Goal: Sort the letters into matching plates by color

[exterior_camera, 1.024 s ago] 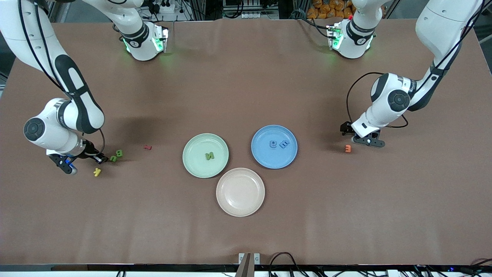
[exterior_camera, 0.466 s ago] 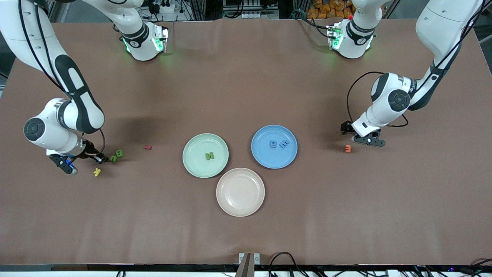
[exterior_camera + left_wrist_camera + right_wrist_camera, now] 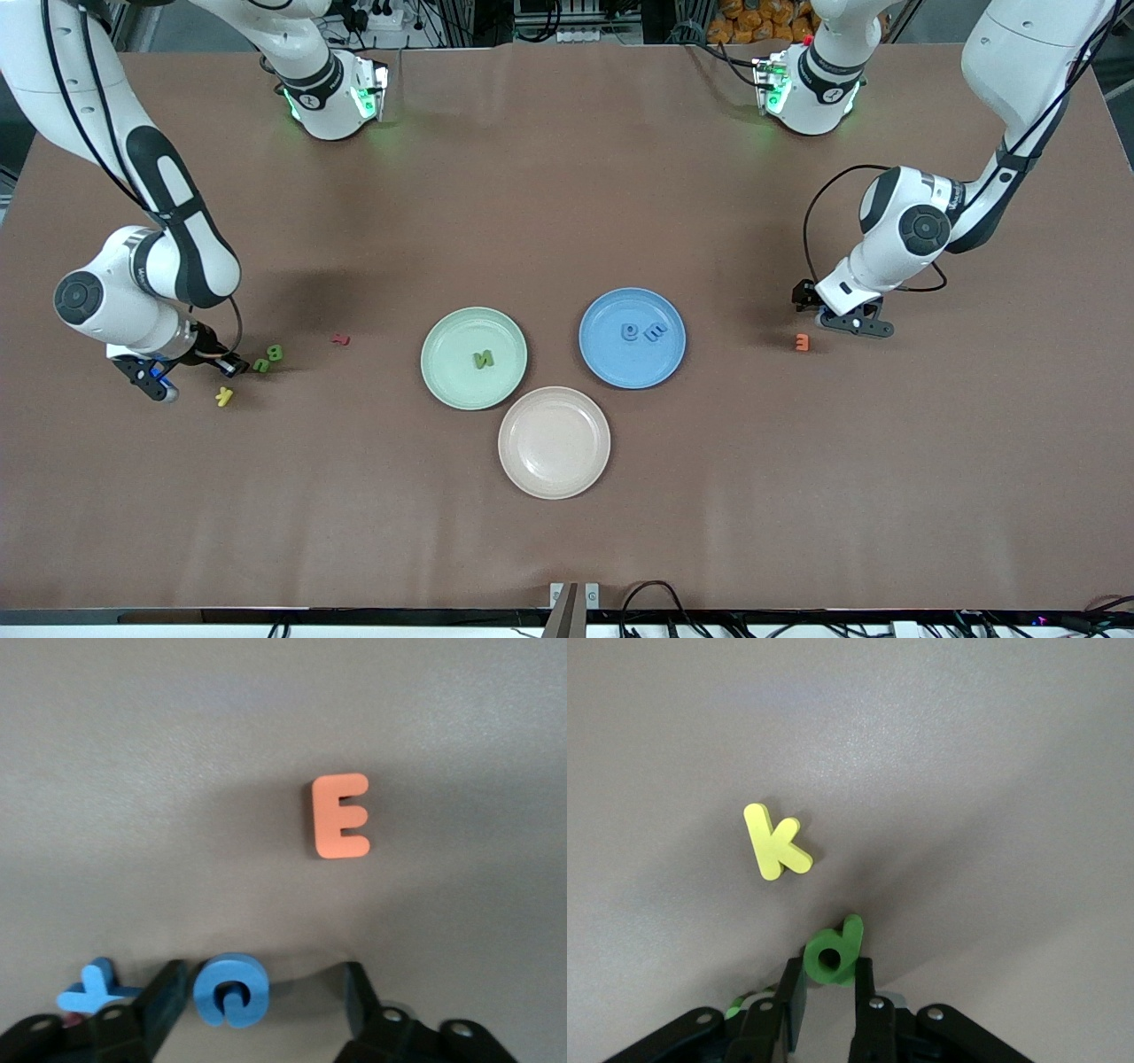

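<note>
Down at the right arm's end of the brown surface (image 3: 567,221), the right claw (image 3: 824,985) is clenched on a small green letter (image 3: 831,955), a chunky foam shape like a "d", pinched by its round end between the two dark fingers (image 3: 790,997). Just beside it lies a yellow letter (image 3: 774,842), a "k" with thick edges, flat on the surface and apart from the claw. From the front, another green letter (image 3: 275,353), a "B", sits close by, and a tiny dark red letter (image 3: 340,338) lies between that group and the plates.

At the other end, the left claw (image 3: 261,1003) is low over the surface with its fingers (image 3: 168,997) spread to either side of a blue letter (image 3: 230,990), a rounded curl like a "G". One finger is right against it and the other stands clear, so nothing is gripped. A second blue letter (image 3: 89,988), cross-shaped, lies just outside that finger. An orange letter (image 3: 340,815), a blocky "E", lies flat a little way off.

In the middle are three round matte plates, close together. The mint green plate (image 3: 443,341) carries one green "N" (image 3: 482,359). The blue plate (image 3: 602,310) holds two blue letters (image 3: 642,332) side by side. The pinkish-beige plate (image 3: 554,441), nearest the front camera, has nothing on it.
</note>
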Tool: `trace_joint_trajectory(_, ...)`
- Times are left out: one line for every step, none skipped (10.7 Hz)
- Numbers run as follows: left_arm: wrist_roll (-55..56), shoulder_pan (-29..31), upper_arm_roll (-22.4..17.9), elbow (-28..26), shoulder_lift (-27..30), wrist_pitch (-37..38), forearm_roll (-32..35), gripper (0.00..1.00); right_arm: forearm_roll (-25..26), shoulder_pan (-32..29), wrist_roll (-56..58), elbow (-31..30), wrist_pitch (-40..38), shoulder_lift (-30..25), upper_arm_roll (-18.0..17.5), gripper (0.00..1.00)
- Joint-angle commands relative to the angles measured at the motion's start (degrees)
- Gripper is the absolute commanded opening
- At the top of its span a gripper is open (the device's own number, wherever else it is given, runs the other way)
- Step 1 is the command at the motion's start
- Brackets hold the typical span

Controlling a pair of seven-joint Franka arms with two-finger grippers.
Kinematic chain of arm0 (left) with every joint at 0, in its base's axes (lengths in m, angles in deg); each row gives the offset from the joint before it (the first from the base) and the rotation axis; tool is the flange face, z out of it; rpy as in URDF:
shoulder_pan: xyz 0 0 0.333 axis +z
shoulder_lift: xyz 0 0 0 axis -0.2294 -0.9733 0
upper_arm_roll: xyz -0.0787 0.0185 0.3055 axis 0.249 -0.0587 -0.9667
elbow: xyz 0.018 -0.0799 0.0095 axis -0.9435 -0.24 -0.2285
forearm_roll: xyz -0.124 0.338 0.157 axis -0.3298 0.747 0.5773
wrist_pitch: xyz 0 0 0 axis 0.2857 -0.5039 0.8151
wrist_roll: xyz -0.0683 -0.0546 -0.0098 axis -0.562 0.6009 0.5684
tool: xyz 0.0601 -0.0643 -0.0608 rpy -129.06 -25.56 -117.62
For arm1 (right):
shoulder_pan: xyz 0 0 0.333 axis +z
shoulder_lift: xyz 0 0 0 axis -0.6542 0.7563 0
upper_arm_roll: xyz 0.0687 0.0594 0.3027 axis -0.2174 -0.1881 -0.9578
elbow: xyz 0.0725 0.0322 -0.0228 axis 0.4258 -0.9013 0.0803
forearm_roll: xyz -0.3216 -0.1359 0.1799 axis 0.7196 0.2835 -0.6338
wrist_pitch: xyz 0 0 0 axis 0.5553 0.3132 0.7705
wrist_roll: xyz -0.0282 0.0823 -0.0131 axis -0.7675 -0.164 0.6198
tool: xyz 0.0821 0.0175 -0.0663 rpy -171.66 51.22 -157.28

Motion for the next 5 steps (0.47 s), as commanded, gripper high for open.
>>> trace_joint_trajectory(0.8, 0.5, -1.1, -1.4, 1.5, -0.4, 3.4, 0.0, -0.4, -0.4, 0.9, 0.5, 0.0, 0.4, -0.1, 0.2)
trace_joint_trajectory(0.9, 0.5, -1.1, -1.3, 1.5, -0.4, 3.4, 0.0, -0.4, -0.4, 0.9, 0.5, 0.0, 0.4, -0.2, 0.2)
trace_joint_trajectory(0.9, 0.5, -1.2, -1.3, 1.5, -0.4, 3.4, 0.0, -0.3, -0.3, 1.0, 0.6, 0.0, 0.4, -0.2, 0.2)
trace_joint_trajectory(0.9, 0.5, -1.1, -1.2, 1.5, -0.4, 3.4, 0.0, -0.3, -0.3, 1.4, 0.7, -0.2, 0.3, -0.2, 0.2)
trace_joint_trajectory(0.9, 0.5, -1.1, -1.2, 1.6, -0.4, 3.4, 0.0, -0.3, -0.2, 2.1, 1.2, -0.7, 0.2, -0.2, 0.2)
